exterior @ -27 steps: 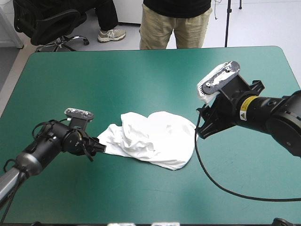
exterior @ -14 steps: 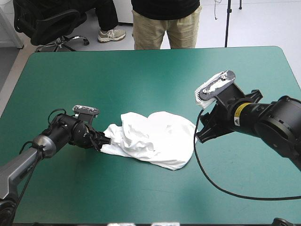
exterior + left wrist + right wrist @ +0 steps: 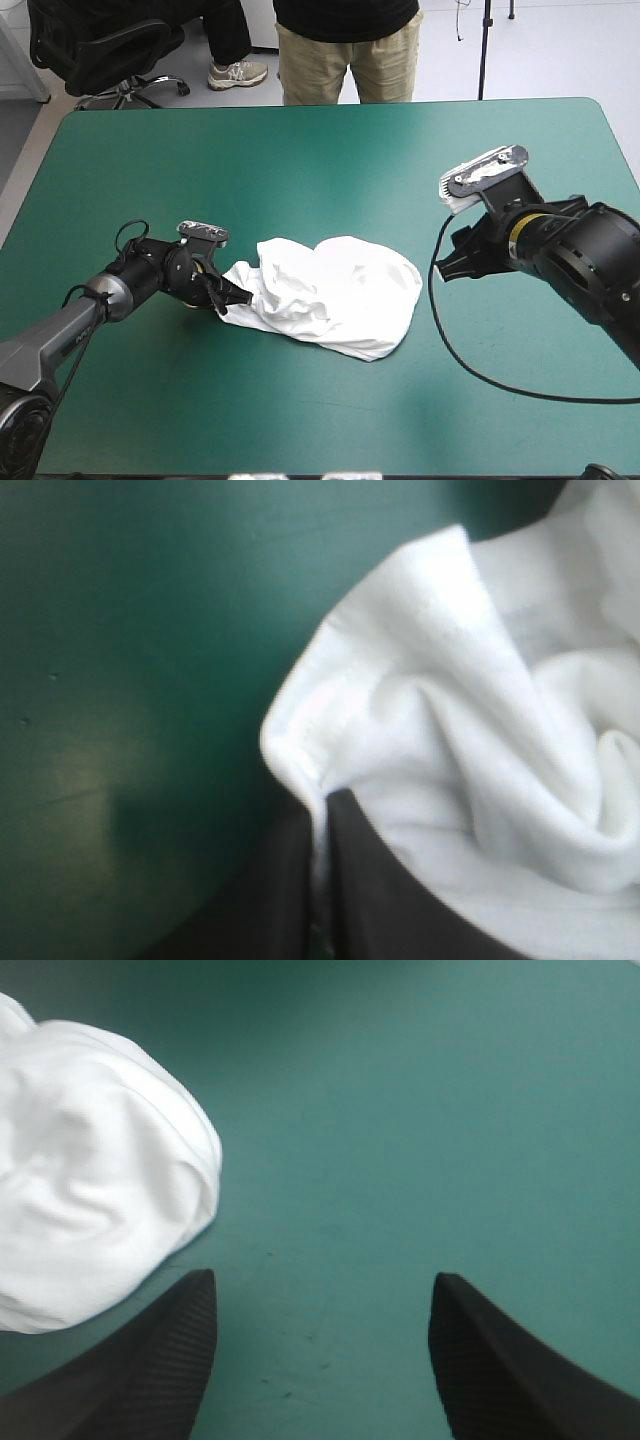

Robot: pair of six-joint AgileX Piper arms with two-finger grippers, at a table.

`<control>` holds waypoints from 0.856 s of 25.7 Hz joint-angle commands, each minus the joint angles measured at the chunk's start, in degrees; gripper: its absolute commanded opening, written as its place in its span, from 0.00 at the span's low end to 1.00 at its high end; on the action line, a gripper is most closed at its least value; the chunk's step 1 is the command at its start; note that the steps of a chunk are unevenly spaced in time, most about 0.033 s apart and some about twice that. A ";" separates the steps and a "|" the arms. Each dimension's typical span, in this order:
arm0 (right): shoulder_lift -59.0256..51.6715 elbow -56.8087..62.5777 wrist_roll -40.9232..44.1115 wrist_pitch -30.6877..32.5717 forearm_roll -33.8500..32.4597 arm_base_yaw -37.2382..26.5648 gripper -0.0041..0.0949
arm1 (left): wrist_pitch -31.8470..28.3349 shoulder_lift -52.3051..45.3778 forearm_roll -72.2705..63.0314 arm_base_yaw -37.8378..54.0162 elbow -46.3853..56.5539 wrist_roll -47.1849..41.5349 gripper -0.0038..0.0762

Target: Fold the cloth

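Crumpled into a low heap, white short-sleeved T-shirt (image 3: 325, 295) lying near the middle of the flat surface with the teal-green cover (image 3: 300, 150), somewhat nearer the near edge than the far one, well clear of both side edges. Bunched and ridged with folds at the left end, smoother and rounded at the right end. At that left end, pinched by the left jaws: from the left wrist, a hemmed edge of the T-shirt (image 3: 480, 710) drawn down into the narrow slit between the two broad black fingers (image 3: 375, 890), all but closed with the sheet between them, more white cloth draped against one finger. Left arm reaching in low from the surface's left side. To the right of the heap, right jaws spread wide and grasping nothing: its black fingers (image 3: 150, 1360) standing well apart, only bare teal-green cover between them. Rounded right end of the T-shirt (image 3: 90, 1160) ahead of and beside one of those fingers, near but not touching. From above, a strip of bare cover between the heap's right edge and the right jaws
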 commanded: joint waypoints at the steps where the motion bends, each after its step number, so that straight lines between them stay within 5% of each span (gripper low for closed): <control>1: -0.55 4.37 -5.53 -6.41 6.85 -8.84 0.62 | 1.75 -0.41 0.62 -0.13 -0.22 0.17 0.03; 5: 3.94 10.32 -14.78 -16.54 20.73 -17.40 0.62 | 2.44 -0.41 0.62 -0.13 -0.22 0.17 0.03; 14: 17.59 10.80 -19.34 -23.19 25.61 -18.85 0.62 | 2.44 -0.41 0.62 -0.13 -0.22 0.17 0.03; 22: 26.38 10.80 -27.91 -24.50 37.22 -18.85 0.62 | 1.29 -0.41 0.62 -0.13 -0.22 0.17 0.03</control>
